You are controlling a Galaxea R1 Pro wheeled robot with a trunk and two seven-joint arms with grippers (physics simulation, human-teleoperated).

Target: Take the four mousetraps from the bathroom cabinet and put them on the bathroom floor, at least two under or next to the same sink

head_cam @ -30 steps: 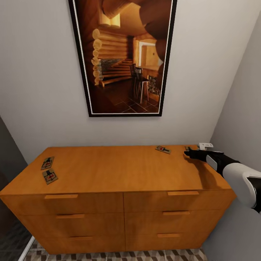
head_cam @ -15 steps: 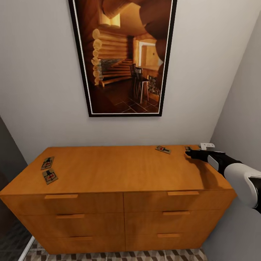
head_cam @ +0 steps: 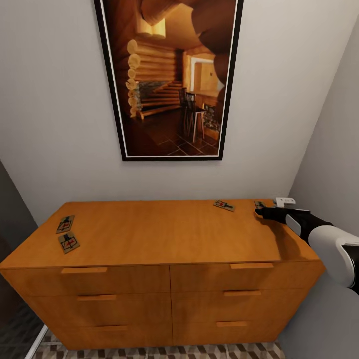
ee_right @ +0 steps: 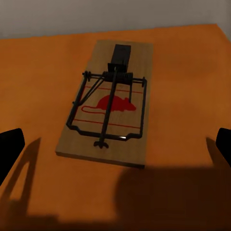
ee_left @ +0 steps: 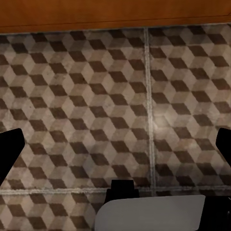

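Observation:
Four mousetraps lie on top of the orange-brown cabinet (head_cam: pixel 159 234). Two mousetraps (head_cam: pixel 65 224) (head_cam: pixel 69 242) sit near its left edge, and a third mousetrap (head_cam: pixel 224 205) lies at the back right. The fourth mousetrap (head_cam: pixel 259 204) is in the back right corner, just past the tips of my right gripper (head_cam: pixel 259 212). In the right wrist view this mousetrap (ee_right: pixel 108 103) lies flat on the cabinet top between the widely spread fingers (ee_right: pixel 10 147) of the open right gripper (ee_right: pixel 118 142). My left gripper (ee_left: pixel 115 144) hangs open over the bathroom floor (ee_left: pixel 86 96), holding nothing.
A large framed picture (head_cam: pixel 169 75) hangs on the wall behind the cabinet. A grey side wall (head_cam: pixel 334 149) stands close to the cabinet's right end. The cabinet's lower edge (ee_left: pixel 115 14) borders the cube-pattern tiles, and all the drawers (head_cam: pixel 85 281) are closed.
My right gripper has edged slightly to the right along the cabinet top, toward the corner mousetrap. The mousetraps have not moved.

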